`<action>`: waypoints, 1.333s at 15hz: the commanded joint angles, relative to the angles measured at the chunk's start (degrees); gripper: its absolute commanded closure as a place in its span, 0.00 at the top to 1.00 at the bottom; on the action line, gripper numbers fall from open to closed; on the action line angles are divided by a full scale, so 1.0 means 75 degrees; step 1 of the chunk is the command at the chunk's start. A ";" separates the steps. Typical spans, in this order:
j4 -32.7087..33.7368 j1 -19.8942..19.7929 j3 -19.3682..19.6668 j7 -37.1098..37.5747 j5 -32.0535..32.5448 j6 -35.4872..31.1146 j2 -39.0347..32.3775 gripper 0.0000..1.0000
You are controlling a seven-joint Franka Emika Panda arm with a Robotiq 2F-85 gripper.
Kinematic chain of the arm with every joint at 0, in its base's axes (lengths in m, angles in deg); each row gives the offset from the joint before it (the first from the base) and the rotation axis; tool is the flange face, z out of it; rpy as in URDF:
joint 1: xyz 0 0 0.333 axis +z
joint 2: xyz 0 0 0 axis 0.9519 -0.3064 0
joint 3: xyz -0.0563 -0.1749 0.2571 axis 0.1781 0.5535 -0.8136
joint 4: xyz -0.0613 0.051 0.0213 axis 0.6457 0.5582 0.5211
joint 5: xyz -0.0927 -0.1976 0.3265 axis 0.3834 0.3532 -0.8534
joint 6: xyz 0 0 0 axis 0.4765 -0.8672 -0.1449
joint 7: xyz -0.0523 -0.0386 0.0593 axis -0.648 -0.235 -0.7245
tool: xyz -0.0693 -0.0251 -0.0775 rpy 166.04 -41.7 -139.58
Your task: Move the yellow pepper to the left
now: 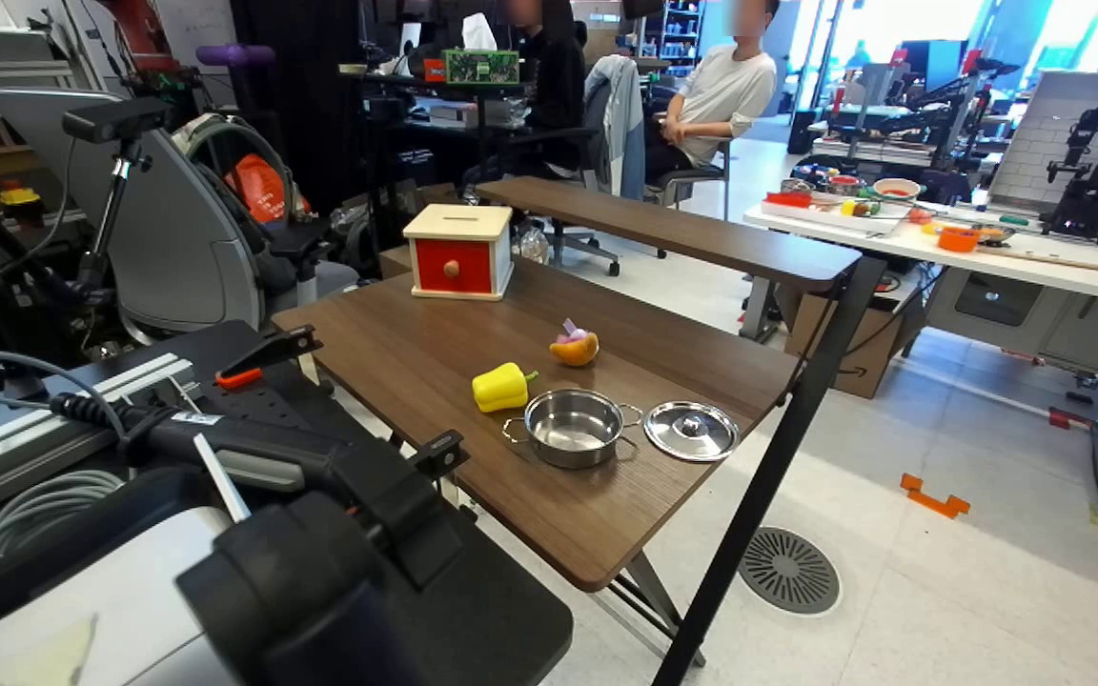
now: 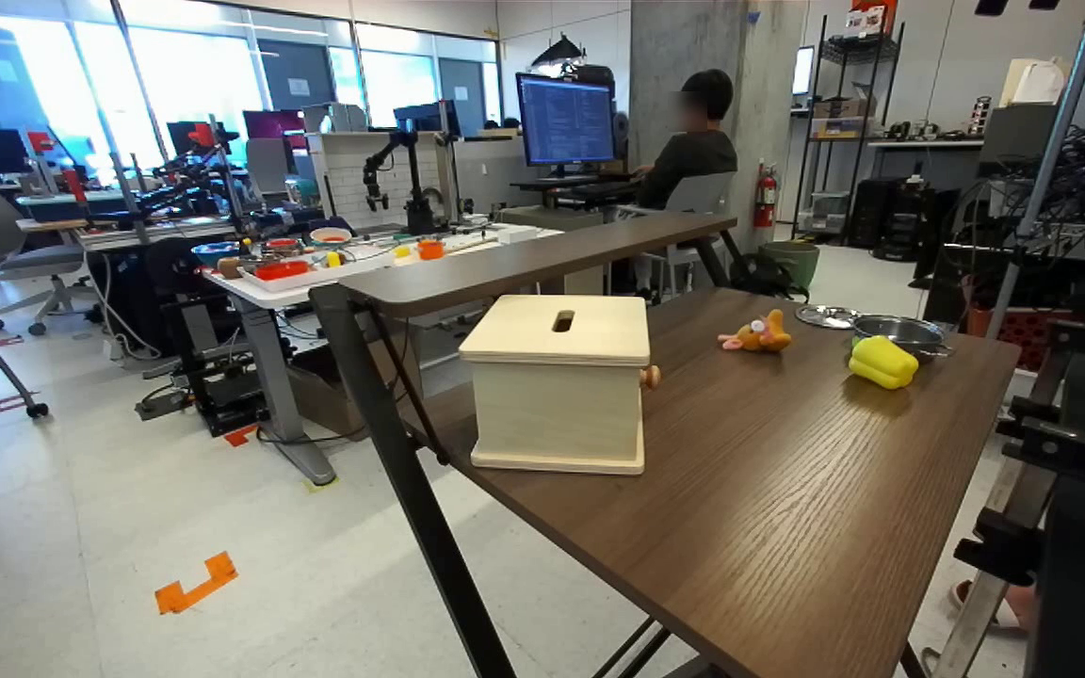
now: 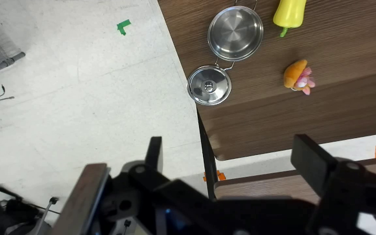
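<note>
The yellow pepper point(image 1: 501, 388) lies on its side on the brown table point(image 1: 387, 329), beside the metal pot point(image 1: 576, 448). In an exterior view the pepper point(image 2: 884, 363) stands in front of the pot point(image 2: 910, 330) and partly covers it. In the wrist view the pepper point(image 3: 289, 13) is at the top edge, partly cut off, its green stem towards the plush toy. My gripper point(image 3: 230, 145) is open with nothing between its fingers. It is well apart from the pepper and over the table's corner and raised shelf. I cannot make out the gripper in the exterior views.
A pot lid point(image 1: 692, 431) lies at the table's edge. An orange plush toy point(image 1: 575, 351) sits near the pepper. A wooden box point(image 1: 454, 272) with a red drawer stands at the table's far end. A raised shelf point(image 1: 673, 229) on black legs runs along one side.
</note>
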State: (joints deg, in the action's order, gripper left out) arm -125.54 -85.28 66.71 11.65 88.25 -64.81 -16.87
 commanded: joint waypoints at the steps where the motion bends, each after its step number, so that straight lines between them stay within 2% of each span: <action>1: 0.0015 0.0081 0.0079 0.0015 0.0030 0.0026 0.0002 1.00; 3: -0.0040 0.0160 0.0105 -0.0082 -0.0054 -0.0308 -0.0258 1.00; 7: -0.0127 0.0680 0.0101 -0.0683 -0.0594 -0.0981 -0.1000 1.00; 9: -0.0139 0.1047 0.0118 -0.1239 -0.1180 -0.1319 -0.1460 1.00; 11: -0.0140 0.1375 0.0105 -0.1953 -0.1962 -0.1715 -0.1975 1.00; 14: -0.0156 0.1703 -0.0028 -0.3143 -0.3720 -0.2527 -0.2809 1.00; 17: -0.0096 0.1600 -0.0497 -0.4243 -0.5521 -0.2789 -0.3471 1.00; 20: -0.0097 0.1523 -0.0679 -0.4812 -0.6298 -0.2931 -0.4051 1.00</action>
State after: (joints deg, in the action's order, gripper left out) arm -127.17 -72.92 63.09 -19.79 46.36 -85.01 -43.23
